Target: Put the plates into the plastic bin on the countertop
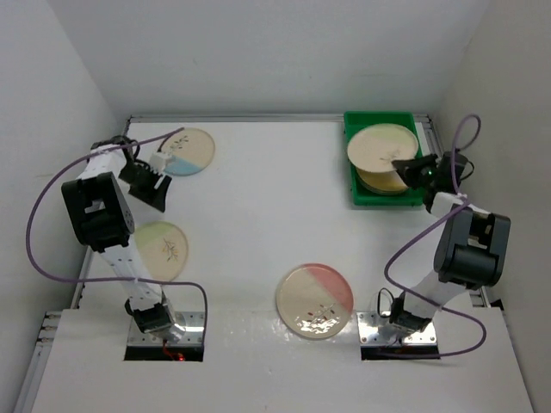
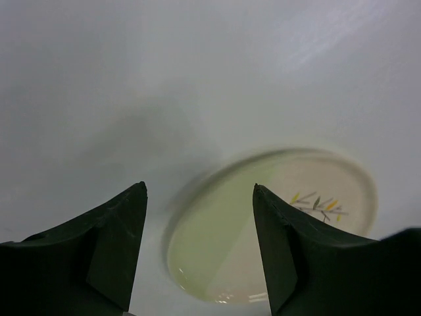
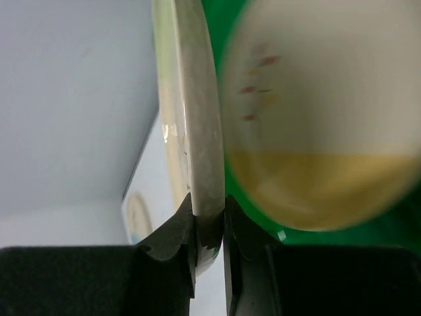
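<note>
My right gripper (image 1: 403, 166) is shut on the rim of a cream plate (image 1: 381, 147) and holds it above the green plastic bin (image 1: 355, 191) at the back right. In the right wrist view the held plate (image 3: 197, 131) stands edge-on between the fingers, over a yellow-segment plate (image 3: 316, 178) lying in the bin (image 3: 395, 227). My left gripper (image 1: 153, 191) is open and empty, hovering between a blue-segment plate (image 1: 186, 151) and a green-segment plate (image 1: 164, 249). The left wrist view shows the green-segment plate (image 2: 230, 243) below the open fingers. A pink-segment plate (image 1: 314, 300) lies at the front centre.
White walls bound the countertop (image 1: 275, 206) on the left, back and right. The bin sits against the back wall. Purple cables loop from both arms.
</note>
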{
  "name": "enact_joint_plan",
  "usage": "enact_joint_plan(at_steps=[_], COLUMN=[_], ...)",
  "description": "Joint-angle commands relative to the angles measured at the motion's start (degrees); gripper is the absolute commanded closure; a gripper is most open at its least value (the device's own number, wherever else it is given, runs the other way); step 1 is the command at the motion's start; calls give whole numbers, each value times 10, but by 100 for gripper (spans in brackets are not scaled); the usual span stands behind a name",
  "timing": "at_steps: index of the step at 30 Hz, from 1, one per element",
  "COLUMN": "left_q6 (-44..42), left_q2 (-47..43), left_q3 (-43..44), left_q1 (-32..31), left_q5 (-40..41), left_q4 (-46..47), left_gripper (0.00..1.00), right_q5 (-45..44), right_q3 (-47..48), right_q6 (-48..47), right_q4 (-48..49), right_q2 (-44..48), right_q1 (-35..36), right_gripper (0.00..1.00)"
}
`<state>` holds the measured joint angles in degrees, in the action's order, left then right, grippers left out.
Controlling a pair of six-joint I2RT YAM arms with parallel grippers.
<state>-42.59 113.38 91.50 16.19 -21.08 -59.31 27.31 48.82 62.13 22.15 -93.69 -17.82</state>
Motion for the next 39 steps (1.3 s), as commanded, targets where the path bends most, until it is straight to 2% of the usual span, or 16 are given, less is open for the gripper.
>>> enact_joint_plan(at_steps=[1, 6, 12, 14, 15, 18, 21, 23, 26, 30, 31, 34, 36, 37, 38, 39], left_q6=[-33, -45, -50, -56, -56, -56, -56, -56, -56, -28, -28, -6, 7, 8, 15, 21], left_q2=[-36, -49, -37, -22, -22, -15, -10, -4, 3, 19, 19, 25, 18, 9, -2, -25], left_q3=[-66, -133, -158, -171, -176, -181, -186, -193, -207, -219, -219, -207, -195, -181, -173, -165], left_q1=[34, 81, 122, 122, 122, 122, 122, 122, 109, 109, 109, 109, 103, 97, 92, 76], left_q5=[44, 69, 69, 69, 69, 57, 52, 57, 83, 120, 120, 120, 76, 57, 37, -8], left_q4=[-13, 16, 29, 34, 34, 34, 34, 34, 34, 53, 53, 59, 59, 53, 53, 53], left_gripper=[32, 31, 28, 20, 19, 19, 21, 22, 29, 53, 68, 100, 100, 100, 100, 100], right_q5=[-61, -99, -123, -143, -167, -231, -247, -263, -294, -357, -372, -400, -404, -390, -381, -367], right_q3=[-36, -22, 2, 13, 26, 41, 58, 73, 98, 117, 117, 116, 110, 98, 95, 92], right_q6=[93, 69, 49, 30, 22, -12, -35, -59, -91, -149, -158, -208, -252, -270, -301, -332], right_q4=[66, 57, -2, -65, -111, -212, -279, -310, -345, -373, -372, -367, -357, -325, -312, -301], right_q2=[10, -17, -46, -46, -38, -24, -23, -25, -20, 4, 22, 54, 74, 88, 99, 102], right_q1=[-10, -27, -27, -25, -23, -15, -12, -7, 3, 38, 49, 80, 122, 134, 146, 194], right_gripper=[100, 100, 99, 87, 76, 58, 44, 40, 35, 31, 30, 26, 18, 7, 0, 0])
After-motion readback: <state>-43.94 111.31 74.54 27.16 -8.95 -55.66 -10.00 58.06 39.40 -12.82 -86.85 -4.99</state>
